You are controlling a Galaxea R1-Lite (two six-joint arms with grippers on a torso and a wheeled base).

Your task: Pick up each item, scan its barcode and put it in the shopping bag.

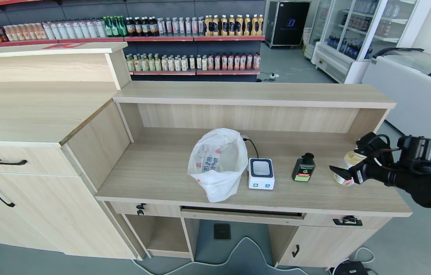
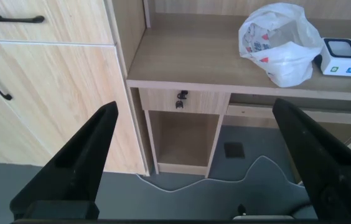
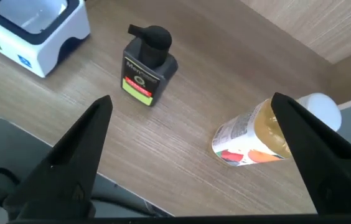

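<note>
Tabletop (image 1: 162,168) scene: we see the right tool (image 3: 191,106), jaws apart, at the yellow bottle (image 3: 250,140), three o'clock of the black pump bottle (image 1: 303,168), scanner (image 1: 261,173) and shopping bag (image 1: 217,164); left tool (image 2: 194,109) likewise apart.

Wooden counter (image 1: 154,168), drink shelves (image 1: 192,38) behind, glass-door fridges (image 1: 353,26), perhaps a chest freezer (image 1: 418,88).
</note>
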